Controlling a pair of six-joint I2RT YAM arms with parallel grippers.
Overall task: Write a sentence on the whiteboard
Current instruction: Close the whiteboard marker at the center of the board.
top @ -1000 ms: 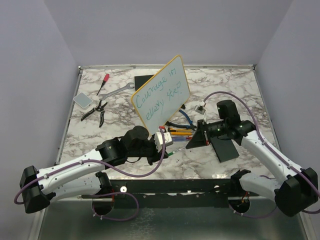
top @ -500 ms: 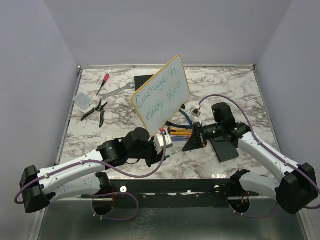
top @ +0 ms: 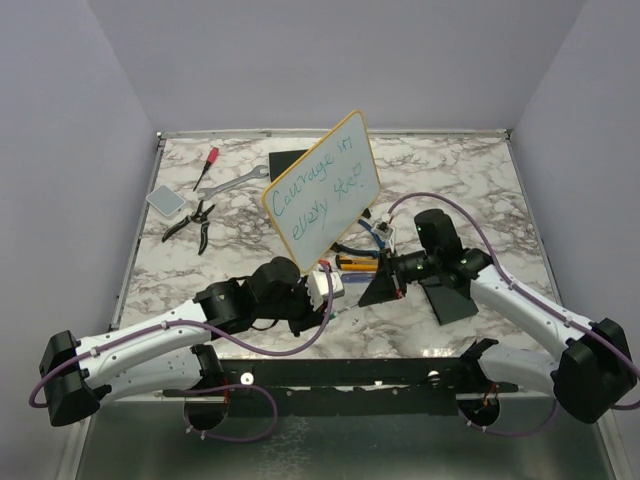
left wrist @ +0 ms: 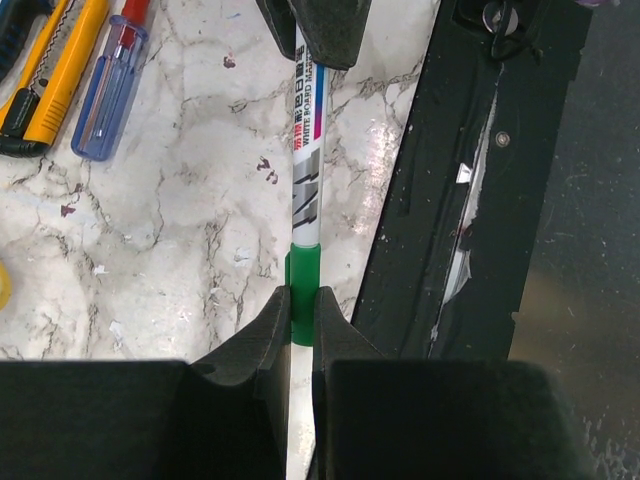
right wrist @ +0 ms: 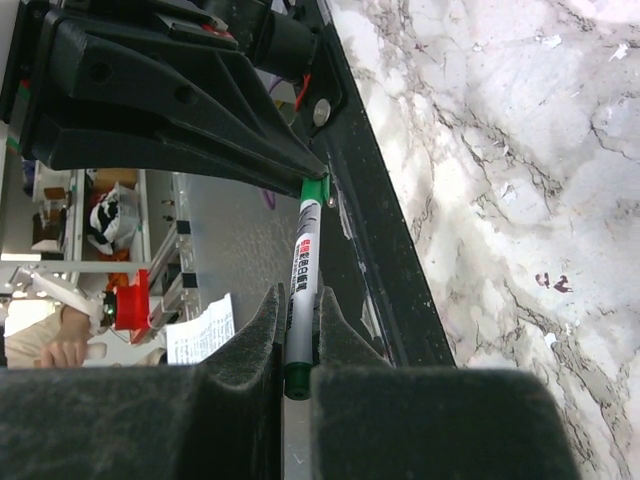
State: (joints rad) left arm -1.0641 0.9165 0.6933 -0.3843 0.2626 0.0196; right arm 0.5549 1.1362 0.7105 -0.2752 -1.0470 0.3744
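The whiteboard (top: 322,185) with its yellow rim stands tilted on a corner at mid-table. The sentence (top: 315,190) covers it in two lines of teal cursive. In front of it both grippers hold one white marker (left wrist: 305,150) end to end. My left gripper (left wrist: 298,312) is shut on the green cap (left wrist: 302,285). My right gripper (right wrist: 297,312) is shut on the barrel (right wrist: 300,265) near its dark green tail. In the top view the left gripper (top: 338,296) and the right gripper (top: 375,290) nearly meet. The cap sits against the barrel.
Pliers (top: 190,222), a wrench (top: 235,180), a red screwdriver (top: 207,165) and a grey pad (top: 165,198) lie at the back left. A black rectangle (top: 290,163) lies behind the board, another (top: 450,298) under the right arm. A yellow knife (left wrist: 50,70) and a blue-handled screwdriver (left wrist: 110,85) lie at the foot of the board.
My right gripper has moved left toward the left gripper, closing the gap between them along the marker. The left arm has moved down a little and the whiteboard has stayed put.
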